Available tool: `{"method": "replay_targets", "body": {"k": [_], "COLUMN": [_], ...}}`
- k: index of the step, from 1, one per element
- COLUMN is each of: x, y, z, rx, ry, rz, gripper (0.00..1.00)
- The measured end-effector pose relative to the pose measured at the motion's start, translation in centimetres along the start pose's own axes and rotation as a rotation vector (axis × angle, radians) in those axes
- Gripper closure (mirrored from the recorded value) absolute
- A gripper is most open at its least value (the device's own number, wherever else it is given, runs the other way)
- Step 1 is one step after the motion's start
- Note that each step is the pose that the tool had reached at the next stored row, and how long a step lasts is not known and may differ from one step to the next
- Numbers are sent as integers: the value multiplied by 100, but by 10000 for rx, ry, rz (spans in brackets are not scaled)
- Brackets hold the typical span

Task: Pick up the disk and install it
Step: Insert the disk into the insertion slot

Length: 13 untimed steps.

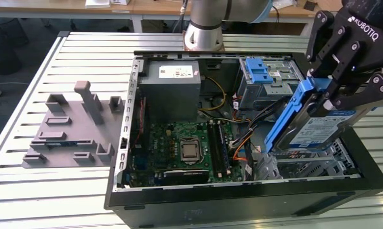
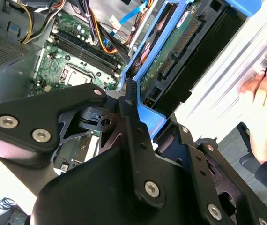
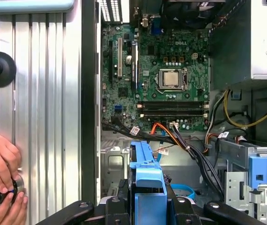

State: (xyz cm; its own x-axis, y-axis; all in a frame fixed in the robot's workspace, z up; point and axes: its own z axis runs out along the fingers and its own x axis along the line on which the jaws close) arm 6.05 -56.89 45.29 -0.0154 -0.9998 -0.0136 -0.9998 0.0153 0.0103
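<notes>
exterior view: disk clamped in the gripper over the open pc

so the gripper (image 1: 328,98) is closed on the disk (image 1: 315,126), with a finger on either side of its upper end. the disk hangs below the gripper, tilted, label side toward the camera. its blue bracket (image 1: 286,117) runs down the edge on the exterior view's left. the lower end dips toward the metal bay (image 1: 306,164) in the corner of the pc case (image 1: 242,202) on the exterior view's right. can't tell whether it touches the bay or just sits over it.

in the first wrist view the bracket (image 3: 147,180) sits right between the two fingers, pointing into the case, with the bundle of cables (image 3: 180,140) just past it. the second wrist view shows the disk's green circuit-board side (image 2: 171,58).

other stuff inside the case: the motherboard (image 1: 178,138) lies flat in the middle, the grey power supply box (image 1: 172,86) is at the far side, and the drive cage with a blue latch (image 1: 261,76) is just beside the gripper. a grey fixture (image 1: 70,129) sits on the slatted table (image 1: 26,191), well apart from the case on the exterior view's left. in the first wrist view a person's hand (image 3: 0,161) is on the table beside the case, fingers around a small dark round thing.
</notes>
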Motion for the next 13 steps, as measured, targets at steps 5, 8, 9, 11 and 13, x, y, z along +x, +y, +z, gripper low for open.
{"method": "replay_targets", "body": {"k": [5, 8, 9, 11, 13], "x": [-1, -1, -1, -1, -2], "y": [-56, -82, -89, -107, -126], "z": [11, 21, 24, 30, 36], "rx": [0, 0, 0, 0, 0], "ry": [0, 0, 0, 0, 0], "rz": [1, 0, 0, 1, 3], "gripper": [64, 64, 64, 64, 64]}}
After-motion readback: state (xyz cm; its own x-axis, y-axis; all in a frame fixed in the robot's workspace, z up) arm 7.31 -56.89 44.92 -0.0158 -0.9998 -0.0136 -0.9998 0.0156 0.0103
